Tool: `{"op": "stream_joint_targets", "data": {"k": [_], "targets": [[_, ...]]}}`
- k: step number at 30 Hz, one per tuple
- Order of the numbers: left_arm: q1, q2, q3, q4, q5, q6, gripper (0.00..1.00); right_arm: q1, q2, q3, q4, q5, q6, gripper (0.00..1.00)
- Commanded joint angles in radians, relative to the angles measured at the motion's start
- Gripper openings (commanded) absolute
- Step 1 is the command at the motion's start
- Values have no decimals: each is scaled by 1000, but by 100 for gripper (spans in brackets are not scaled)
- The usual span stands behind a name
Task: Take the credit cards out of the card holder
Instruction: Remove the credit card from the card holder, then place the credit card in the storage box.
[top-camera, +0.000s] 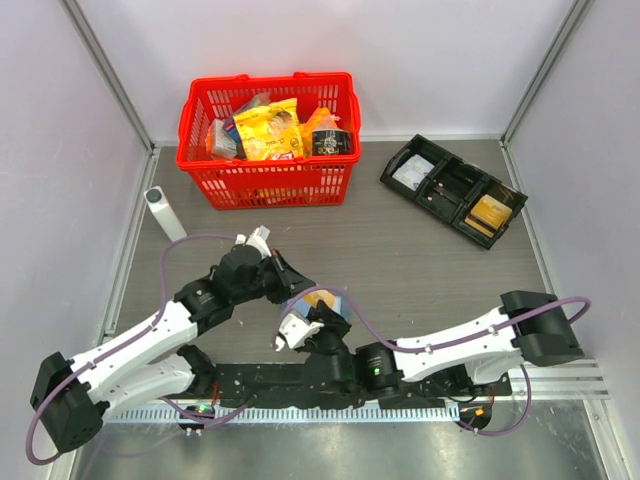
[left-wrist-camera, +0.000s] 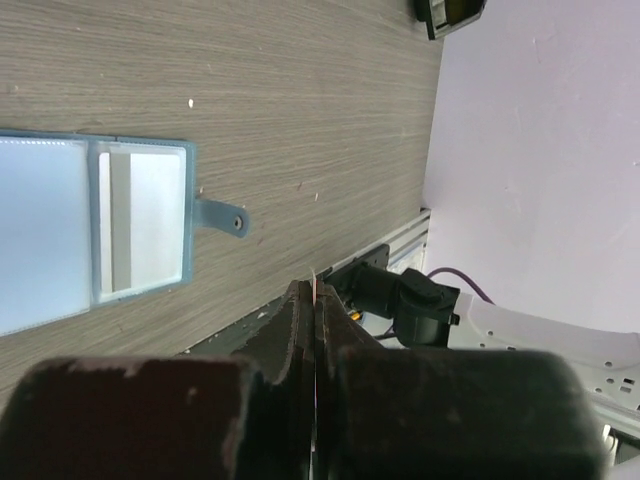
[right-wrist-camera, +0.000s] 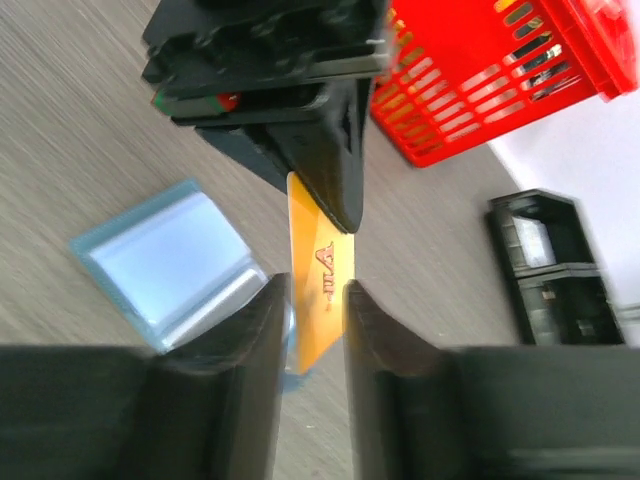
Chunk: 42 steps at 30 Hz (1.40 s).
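The left gripper is pinching the top edge of a tan-gold credit card, its fingers pressed together on it and holding it up off the table. The right gripper is standing slightly parted, with the card's lower part sitting between its fingers. The blue card holder is lying open on the table below them.

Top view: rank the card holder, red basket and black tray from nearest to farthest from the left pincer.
Measured from the left pincer:
1. card holder, right beside it on the table
2. red basket, at the far edge, straight ahead
3. black tray, at the far right
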Motion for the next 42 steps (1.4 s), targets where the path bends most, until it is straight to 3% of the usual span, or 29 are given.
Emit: {"op": "stream_joint_targets", "data": {"k": [1, 3, 5, 10, 14, 20, 34, 38, 42], "targets": [[-3, -42, -39, 94, -73, 7, 0, -21, -157, -41, 59, -116, 175, 50], [-3, -50, -57, 128, -85, 5, 0, -43, -205, -67, 59, -174, 245, 65], [-3, -58, -75, 163, -99, 5, 0, -72, -262, -93, 53, -246, 313, 70], [-3, -90, -140, 260, -140, 19, 0, -200, -447, -203, 93, -407, 519, 75], [-3, -119, -187, 315, -185, 19, 0, -337, -616, -328, 134, -489, 814, 78], [-3, -142, -249, 448, -182, 2, 0, -484, -794, -546, 343, -674, 1052, 79], [-3, -76, -287, 697, -48, -103, 0, -561, -560, -633, 775, -895, 1189, 76], [-5, -52, -293, 755, -17, -125, 0, -596, -532, -650, 838, -923, 1214, 67], [-5, -36, -293, 787, -4, -131, 0, -629, -514, -652, 866, -971, 1224, 51]]}}
